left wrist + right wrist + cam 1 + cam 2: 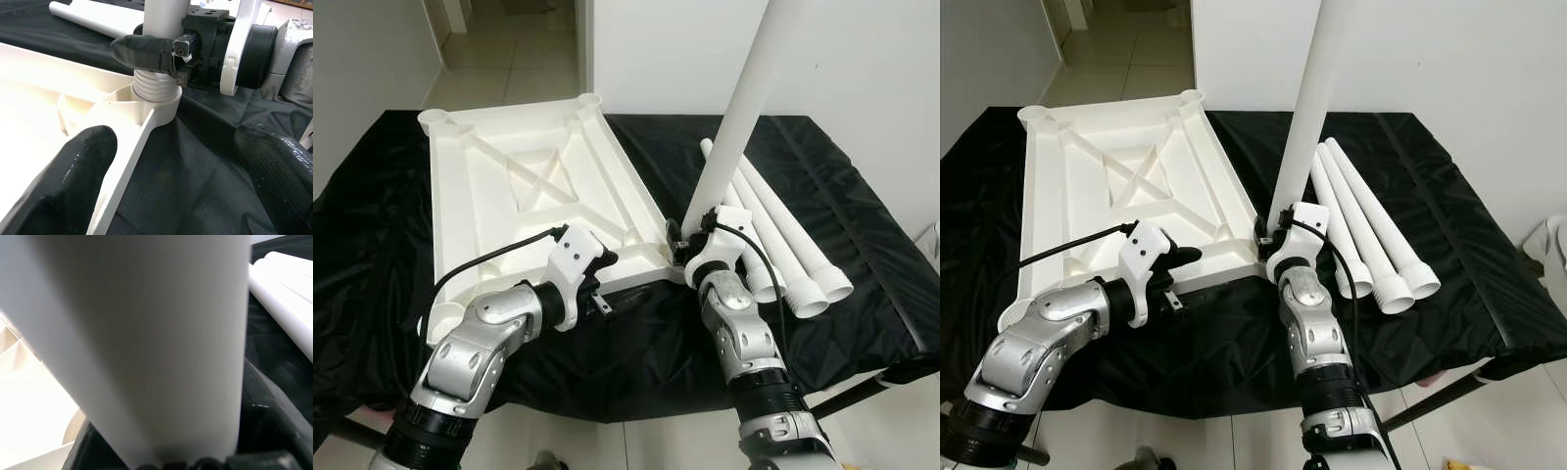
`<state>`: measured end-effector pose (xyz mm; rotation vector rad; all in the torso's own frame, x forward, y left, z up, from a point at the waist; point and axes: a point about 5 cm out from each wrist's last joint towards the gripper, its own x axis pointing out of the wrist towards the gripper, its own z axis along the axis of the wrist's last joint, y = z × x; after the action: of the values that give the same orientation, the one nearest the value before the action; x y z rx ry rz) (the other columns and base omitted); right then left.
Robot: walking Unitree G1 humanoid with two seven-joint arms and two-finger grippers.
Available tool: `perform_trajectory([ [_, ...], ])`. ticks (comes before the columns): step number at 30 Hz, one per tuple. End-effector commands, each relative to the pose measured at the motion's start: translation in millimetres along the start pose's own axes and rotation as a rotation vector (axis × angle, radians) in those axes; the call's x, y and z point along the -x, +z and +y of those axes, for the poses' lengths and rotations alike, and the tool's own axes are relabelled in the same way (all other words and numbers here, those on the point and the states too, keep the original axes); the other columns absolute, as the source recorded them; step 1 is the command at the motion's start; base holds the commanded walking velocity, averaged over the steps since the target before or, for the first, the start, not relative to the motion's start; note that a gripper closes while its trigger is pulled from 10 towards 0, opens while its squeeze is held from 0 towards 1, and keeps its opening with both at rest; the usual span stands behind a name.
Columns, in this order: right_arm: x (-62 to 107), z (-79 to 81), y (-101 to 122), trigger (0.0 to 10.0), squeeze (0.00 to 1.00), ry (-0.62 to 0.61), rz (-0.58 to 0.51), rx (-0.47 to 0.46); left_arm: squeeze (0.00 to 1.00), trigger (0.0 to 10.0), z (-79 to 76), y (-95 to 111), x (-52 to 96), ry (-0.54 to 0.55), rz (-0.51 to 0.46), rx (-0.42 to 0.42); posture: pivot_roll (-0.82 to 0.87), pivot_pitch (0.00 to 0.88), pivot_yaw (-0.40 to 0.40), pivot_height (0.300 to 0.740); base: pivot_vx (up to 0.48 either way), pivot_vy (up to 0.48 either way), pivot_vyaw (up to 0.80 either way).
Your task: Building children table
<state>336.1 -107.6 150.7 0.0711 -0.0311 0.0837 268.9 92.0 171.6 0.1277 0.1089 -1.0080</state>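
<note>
At frame centre, the right gripper (690,235) clamps the upright leg (744,108), seating its threaded end in the tabletop (524,186) corner socket (likely for screwing in); the left gripper (602,264), fingers apart, straddles the rim.

head stereo: down on tabletop (529,186) | wrists: close, share leg (159,14)
</note>
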Motion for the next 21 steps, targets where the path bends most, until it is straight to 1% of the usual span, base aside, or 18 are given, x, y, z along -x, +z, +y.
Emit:
perform_trajectory([
  [1,3.5,-4.8,-12,10.0,0.0,-0.034,0.066,-0.025,0.0,10.0,4.0,1,0.1,0.056,0.005,-0.008,-0.02,0.051,-0.005,0.74,0.0,0.0,0.0],
  [3,3.5,-4.8,-12,10.0,0.0,-0.034,0.066,-0.025,0.0,10.0,4.0,1,0.1,0.056,0.005,-0.008,-0.02,0.051,-0.005,0.74,0.0,0.0,0.0],
  [4,3.2,-4.6,-12,10.0,0.0,-0.031,0.068,-0.046,0.0,10.0,4.1,1,0.1,0.056,0.005,-0.009,-0.02,0.052,-0.005,0.74,0.0,0.0,0.0],
  [5,3.7,-4.8,-12,10.0,0.0,-0.027,0.078,-0.046,0.0,10.0,4.1,1,0.4,0.056,0.005,-0.009,-0.02,0.052,-0.006,0.74,0.0,0.0,0.0],
  [6,4.0,-4.4,-13,10.0,0.0,-0.002,0.082,-0.031,0.0,10.0,4.4,1,0.6,0.057,0.006,-0.008,-0.02,0.053,-0.006,0.74,0.0,0.0,0.0],
  [8,5.7,-3.0,-14,10.0,0.0,0.071,0.075,-0.041,0.0,10.0,4.5,1,0.6,0.058,0.006,-0.009,-0.02,0.051,-0.006,0.74,0.0,0.0,0.0],
  [9,5.7,-3.0,-14,10.0,0.0,0.071,0.075,-0.041,0.0,10.0,4.5,1,0.6,0.058,0.006,-0.009,-0.02,0.051,-0.006,0.74,0.0,0.0,0.0],
  [10,6.7,-3.1,-13,10.0,1.0,0.105,0.066,-0.042,0.0,10.0,4.4,1,0.4,0.058,0.006,-0.009,-0.02,0.051,-0.006,0.74,0.0,0.0,0.0],
  [12,7.4,-4.9,-13,10.0,1.0,0.129,0.06,-0.048,0.0,10.0,4.2,1,0.0,0.057,0.004,-0.009,-0.03,0.048,-0.007,0.74,0.0,0.0,0.0],
  [15,6.0,-12.3,-10,10.0,1.0,0.164,0.039,-0.022,0.0,10.0,4.4,1,-1.1,0.055,0.002,-0.01,-0.03,0.043,-0.01,0.74,0.0,0.0,0.0],
  [18,5.5,-13.1,-4,10.0,1.0,0.236,0.012,0.003,0.0,10.0,4.3,2,-2.3,0.055,-0.002,-0.012,-0.03,0.037,-0.013,0.74,0.0,0.0,0.0],
  [21,5.6,-13.2,-4,10.0,1.0,0.246,0.01,0.01,0.0,10.0,4.3,2,-2.5,0.055,-0.003,-0.011,-0.03,0.037,-0.013,0.74,0.0,0.0,0.0],
])
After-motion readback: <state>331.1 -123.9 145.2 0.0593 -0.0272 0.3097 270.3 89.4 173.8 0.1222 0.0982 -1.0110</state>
